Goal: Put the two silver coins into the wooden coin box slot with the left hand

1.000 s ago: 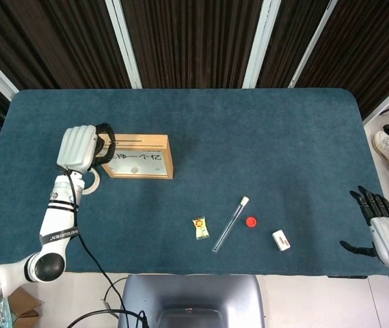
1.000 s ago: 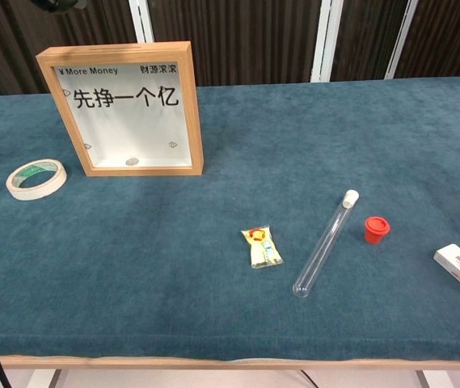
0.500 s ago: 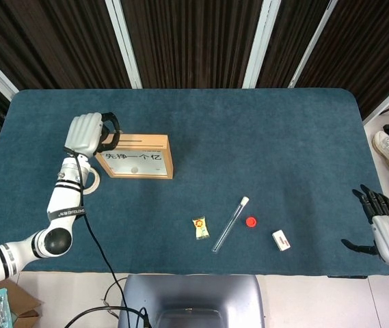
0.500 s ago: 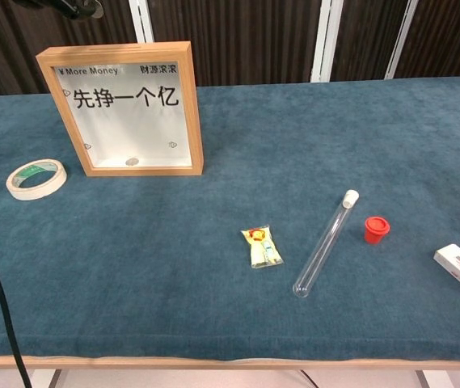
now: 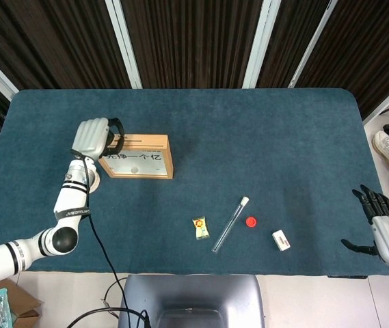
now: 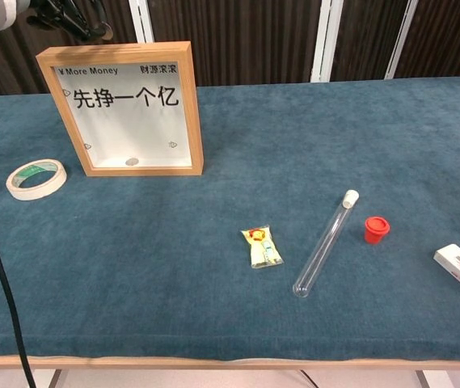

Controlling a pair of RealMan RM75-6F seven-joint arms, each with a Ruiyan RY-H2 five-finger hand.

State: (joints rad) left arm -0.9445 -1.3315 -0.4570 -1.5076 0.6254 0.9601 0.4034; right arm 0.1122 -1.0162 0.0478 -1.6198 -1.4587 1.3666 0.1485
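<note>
— Worktop [image 6: 132, 275] first: tape roll [image 6: 36, 178], then coin box [image 6: 124, 109] with one coin [image 6: 132, 162] inside.

— Left hand [image 5: 91, 139] over its slot — grip unclear, second coin unseen. Misaligned, it could drop outside. Right hand [image 5: 384, 232] idles, spread.

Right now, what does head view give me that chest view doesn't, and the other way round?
Only head view: the right hand off the table's right edge, the slot along the coin box top, and the whole left hand beside it. Only chest view: the box's whole printed front. Both: a coin lying inside the box, tape roll, test tube, red cap.
</note>
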